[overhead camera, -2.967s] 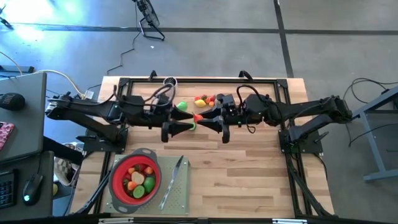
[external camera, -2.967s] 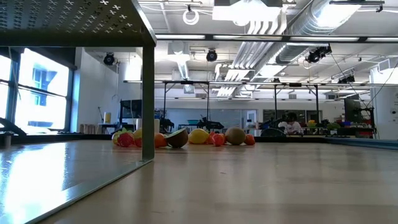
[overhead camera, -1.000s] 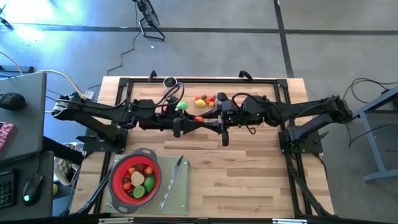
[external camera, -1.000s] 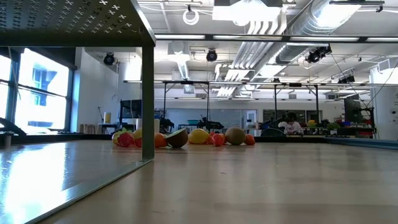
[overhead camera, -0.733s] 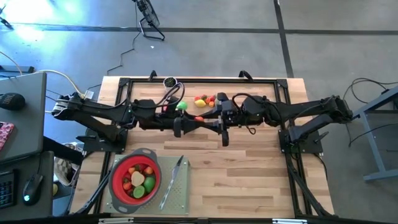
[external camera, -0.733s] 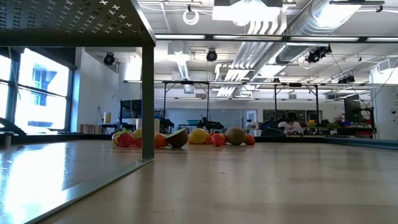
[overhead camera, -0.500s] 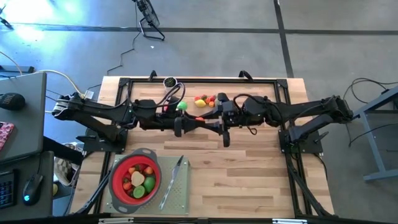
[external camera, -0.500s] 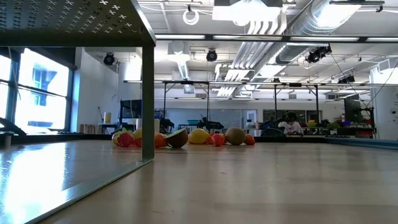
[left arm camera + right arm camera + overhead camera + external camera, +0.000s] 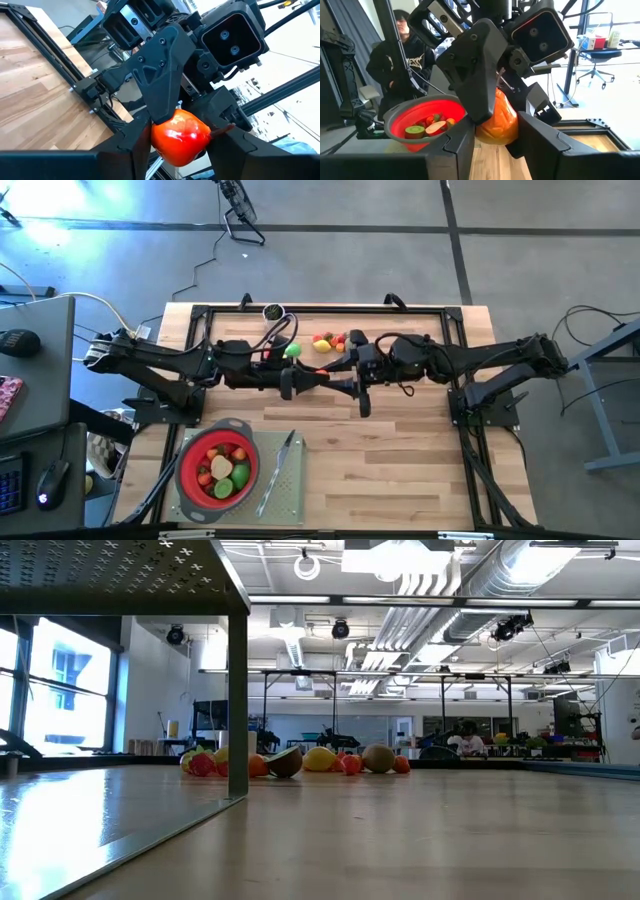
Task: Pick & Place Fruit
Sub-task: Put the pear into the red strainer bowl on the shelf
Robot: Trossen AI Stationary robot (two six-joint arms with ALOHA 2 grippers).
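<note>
Comparing with three seconds ago, both arms are still together above the table's middle, the left gripper [image 9: 177, 150] now clamped on the red fruit [image 9: 180, 136] that the right gripper [image 9: 494, 131] also pinches. That fruit is glossy, rounded, red-orange, held above the wood [image 9: 400, 470], tip to tip.

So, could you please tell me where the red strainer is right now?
In the high view the strainer sits at the table's near-left corner, on a grey mat with the knife just to its right.
</note>
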